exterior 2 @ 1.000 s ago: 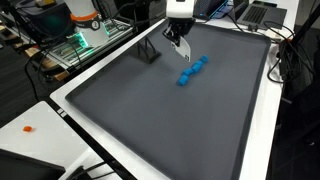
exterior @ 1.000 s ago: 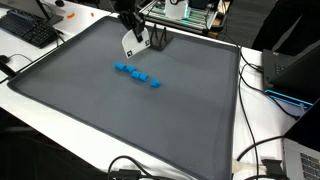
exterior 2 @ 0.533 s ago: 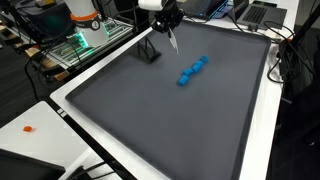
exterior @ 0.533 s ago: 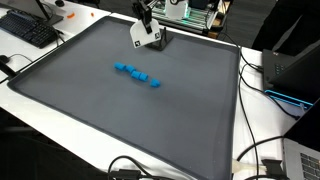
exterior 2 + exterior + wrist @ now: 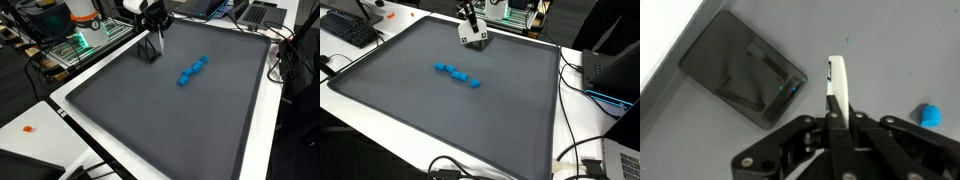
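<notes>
My gripper [image 5: 469, 22] hangs over the far edge of the grey mat [image 5: 420, 110], also shown in an exterior view [image 5: 157, 28]. In the wrist view its jaws [image 5: 835, 118] are shut on a thin white flat piece [image 5: 838, 82], which also shows in an exterior view [image 5: 472, 38]. A small black box-like object [image 5: 745, 80] lies just beside and below the piece, and appears in both exterior views [image 5: 482, 42] [image 5: 151, 51]. A row of several small blue blocks [image 5: 457, 75] [image 5: 192, 71] lies apart, mid-mat; one shows at the wrist view's edge [image 5: 930, 113].
A white table border [image 5: 70, 110] surrounds the mat. A keyboard [image 5: 348, 28] sits at one corner. Cables [image 5: 582, 150] and a laptop [image 5: 610, 65] lie along one side. Electronics with green lights [image 5: 75, 45] stand behind the mat. A small orange item [image 5: 29, 128] lies on the border.
The gripper with the white piece has moved away from the blue blocks toward the mat's far edge, ending over the black object. The blocks have not moved.
</notes>
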Available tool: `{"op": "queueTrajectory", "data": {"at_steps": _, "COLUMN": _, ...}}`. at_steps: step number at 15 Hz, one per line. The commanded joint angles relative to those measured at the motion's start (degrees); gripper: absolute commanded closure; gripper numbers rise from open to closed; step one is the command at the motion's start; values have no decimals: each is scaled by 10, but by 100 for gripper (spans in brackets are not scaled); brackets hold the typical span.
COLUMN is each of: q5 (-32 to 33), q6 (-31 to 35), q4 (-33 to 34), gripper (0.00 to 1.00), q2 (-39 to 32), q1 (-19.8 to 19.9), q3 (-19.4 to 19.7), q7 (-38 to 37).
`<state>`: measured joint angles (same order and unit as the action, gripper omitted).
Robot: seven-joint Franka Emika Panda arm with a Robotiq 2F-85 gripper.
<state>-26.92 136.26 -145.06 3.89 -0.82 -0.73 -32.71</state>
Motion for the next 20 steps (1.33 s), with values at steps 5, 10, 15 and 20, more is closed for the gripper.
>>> {"op": "queueTrajectory", "data": {"at_steps": 5, "q5": -6, "q6": 4, "q4": -4, "gripper": 96, "q2": 3, "q1": 1, "q3": -3, "q7": -9}}
{"op": "queueTrajectory", "data": {"at_steps": 10, "q5": -27, "q6": 19, "q4": -15, "gripper": 99, "q2": 2, "q1": 4, "q3": -2, "q7": -64}}
{"op": "queueTrajectory", "data": {"at_steps": 15, "q5": -63, "q6": 31, "q4": -35, "gripper": 99, "q2": 11, "q1": 7, "q3": 1, "q7": -137}}
{"op": "queueTrajectory", "data": {"at_steps": 20, "q5": -70, "q6": 43, "q4": -62, "gripper": 99, "q2": 14, "q1": 8, "q3": 2, "q7": -178}}
